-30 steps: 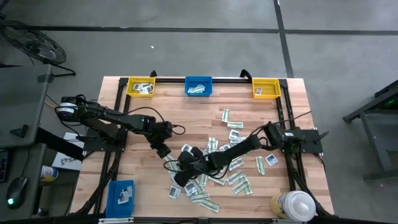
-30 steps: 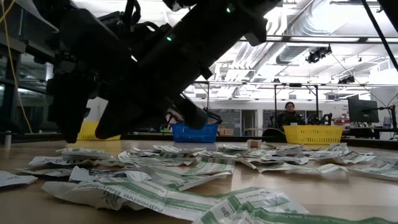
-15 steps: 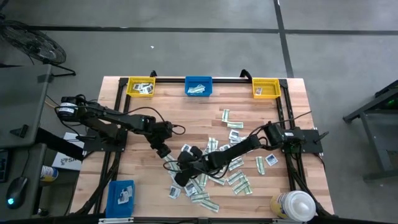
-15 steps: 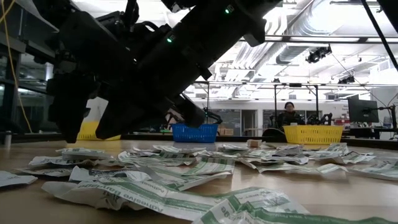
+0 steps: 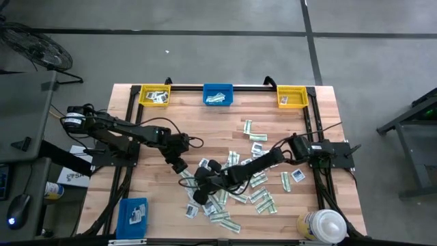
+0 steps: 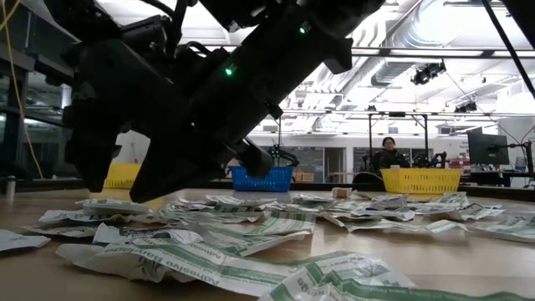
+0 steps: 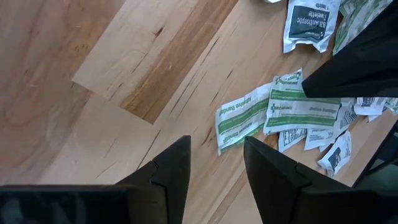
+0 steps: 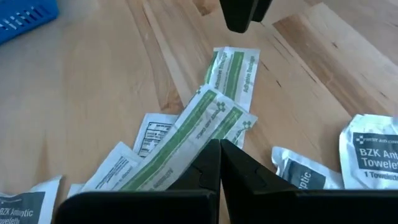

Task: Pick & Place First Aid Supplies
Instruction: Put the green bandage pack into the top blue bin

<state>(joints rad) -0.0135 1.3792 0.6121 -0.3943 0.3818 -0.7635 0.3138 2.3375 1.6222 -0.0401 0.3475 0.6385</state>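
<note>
The first aid supplies (image 5: 249,179) lie scattered flat on the wooden table's middle and near right: squarish white packets and narrow green-and-white strips (image 6: 251,226). My right gripper (image 5: 196,197) reaches in from the right, slanting down, shut, at the pile's left end. Its tips (image 8: 219,149) stand at a green-and-white strip packet (image 8: 186,140). My left gripper (image 5: 181,167) hangs open just left of the pile, over bare wood (image 7: 214,163), next to another strip packet (image 7: 242,117). My right gripper has its shut fingertips (image 8: 211,155) at the long edge of the green-and-white strip packet (image 8: 202,127), coming slanting down from the table's right. The strip lies flat on other packets. Whether the tips pinch it, press it or only hover, I cannot tell.
Along the far edge stand a yellow bin (image 5: 154,95), a blue bin (image 5: 218,94) and another yellow bin (image 5: 292,97). A blue bin (image 5: 132,215) sits at the near left, a white-capped bottle (image 5: 324,224) at the near right. Bare wood lies left of the pile.
My right gripper has rolled a little about its own pointing line, staying in place and shut.
</note>
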